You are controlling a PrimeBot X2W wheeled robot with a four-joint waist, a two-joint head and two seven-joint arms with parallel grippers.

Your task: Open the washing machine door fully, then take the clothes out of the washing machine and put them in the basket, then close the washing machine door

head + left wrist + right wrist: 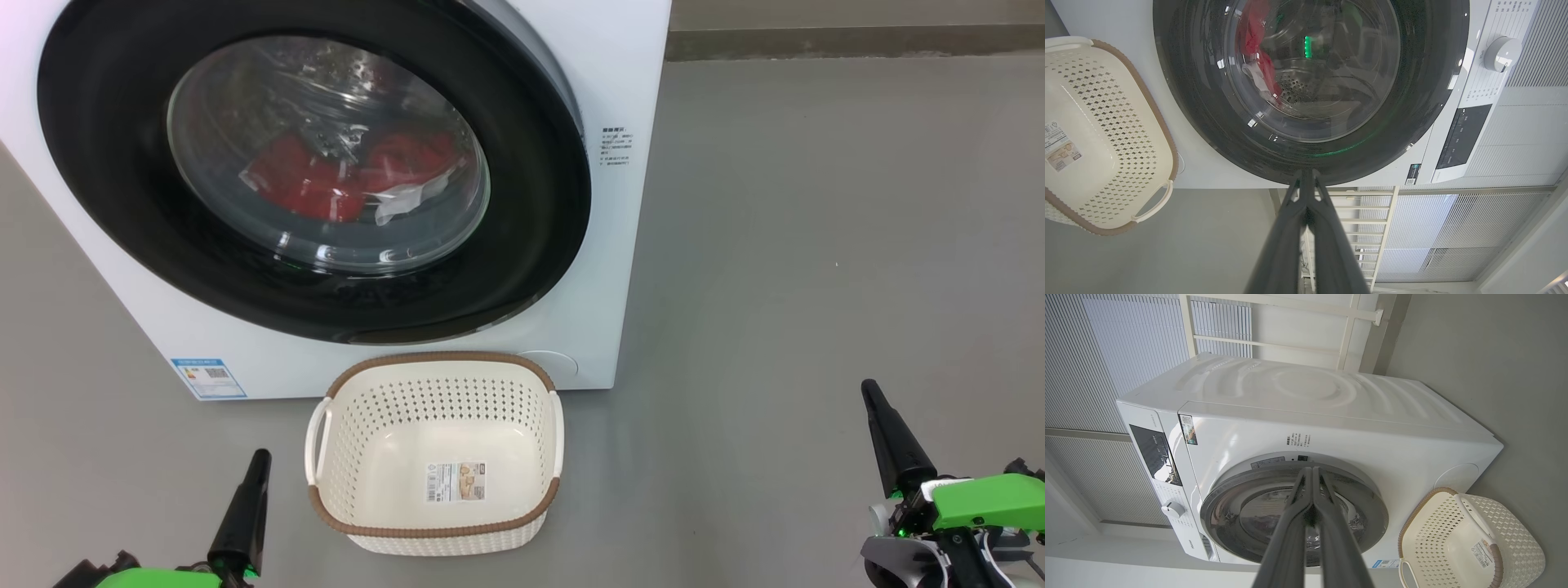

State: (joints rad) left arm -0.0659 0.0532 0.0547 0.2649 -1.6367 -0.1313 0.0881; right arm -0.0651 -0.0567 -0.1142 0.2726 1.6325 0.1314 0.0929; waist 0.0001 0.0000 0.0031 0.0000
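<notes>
The white washing machine stands ahead, and its round black-rimmed door stands slightly ajar. Through the glass I see the red shirt and a white cloth piece in the drum. The cream basket sits empty on the floor just before the machine. My left gripper rests low at the basket's left, fingers together and empty. My right gripper hovers well to the basket's right, also shut and empty. In the left wrist view the left gripper points at the door.
Grey floor spreads wide to the right of the machine. A control panel and dial sit on the machine's upper front. Ribbed white wall panels and a white frame stand behind the machine.
</notes>
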